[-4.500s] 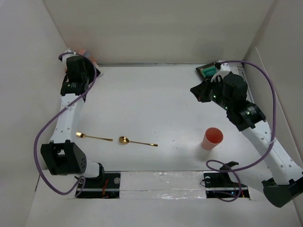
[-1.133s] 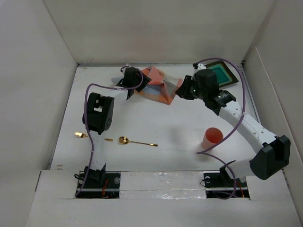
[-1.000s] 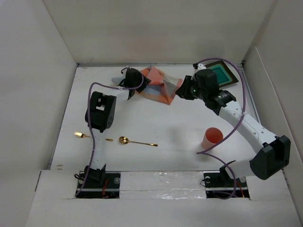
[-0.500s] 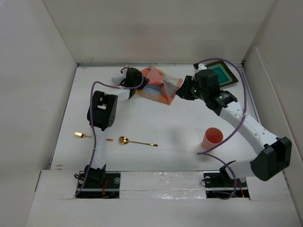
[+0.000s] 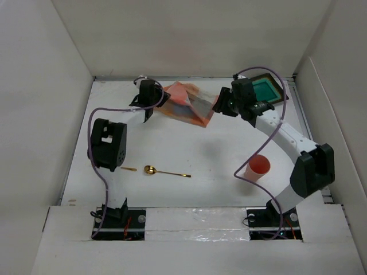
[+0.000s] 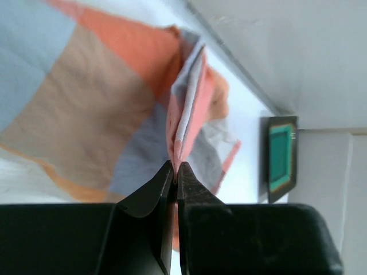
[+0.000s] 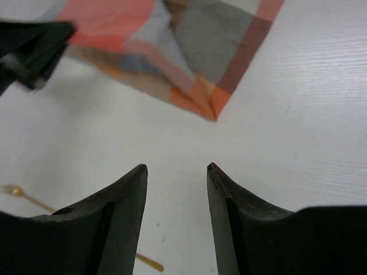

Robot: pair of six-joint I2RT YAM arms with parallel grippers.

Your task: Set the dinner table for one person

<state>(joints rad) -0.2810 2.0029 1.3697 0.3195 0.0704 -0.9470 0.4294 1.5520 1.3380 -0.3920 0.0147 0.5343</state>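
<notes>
In the top view, the dinner table (image 5: 189,143) fills the middle of the frame. The checked cloth mat (image 5: 186,106) is seen at its upper middle, between the left gripper (image 5: 159,101) and the right gripper (image 5: 221,103). In the left wrist view, a fold of the mat is pinched by the 2 closed fingers (image 6: 149,195). In the right wrist view, the 2 fingers (image 7: 114,217) are held apart over the white tabletop, and the mat's corner is seen above them.

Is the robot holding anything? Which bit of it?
Yes. The left gripper pinches the cloth by a folded edge. The right gripper is open and holds nothing.
</notes>
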